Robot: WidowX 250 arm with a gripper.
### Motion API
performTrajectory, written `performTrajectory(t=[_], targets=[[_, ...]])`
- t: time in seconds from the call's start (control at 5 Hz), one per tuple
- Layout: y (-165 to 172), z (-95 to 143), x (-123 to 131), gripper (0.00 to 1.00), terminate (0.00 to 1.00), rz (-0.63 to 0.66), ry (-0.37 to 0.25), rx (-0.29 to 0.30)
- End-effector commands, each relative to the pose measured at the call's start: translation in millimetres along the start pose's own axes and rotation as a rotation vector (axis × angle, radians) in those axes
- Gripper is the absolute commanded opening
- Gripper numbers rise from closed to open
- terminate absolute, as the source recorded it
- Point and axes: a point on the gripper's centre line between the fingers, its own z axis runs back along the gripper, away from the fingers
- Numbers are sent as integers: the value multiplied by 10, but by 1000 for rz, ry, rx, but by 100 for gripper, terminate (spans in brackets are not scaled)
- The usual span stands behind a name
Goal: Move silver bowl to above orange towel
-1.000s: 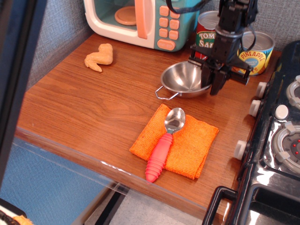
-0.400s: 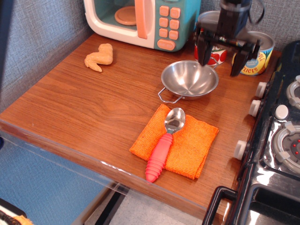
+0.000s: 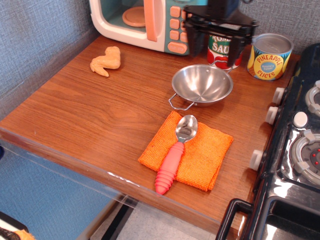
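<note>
Gripper (image 3: 216, 37) hung wide open and empty, directly behind the silver bowl (image 3: 202, 85); orange towel (image 3: 200, 155) lay nearer.

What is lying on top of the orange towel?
A spoon with a red handle lies on the orange towel, its silver head toward the silver bowl. The cloth beneath the spoon is mostly visible; nothing else rests there.

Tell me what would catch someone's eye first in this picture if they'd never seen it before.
Probably the bright orange towel near the front edge of the wooden counter, with a red-handled spoon lying across it. Just behind sits the shiny silver bowl, empty and upright. Above it, the black gripper hangs open in front of the toy microwave and tomato can.
</note>
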Motion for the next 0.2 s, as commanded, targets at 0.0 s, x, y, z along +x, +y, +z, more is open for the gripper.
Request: performTrajectory(t=[0.0], targets=[[122, 233, -144, 100, 100, 53, -16, 6]])
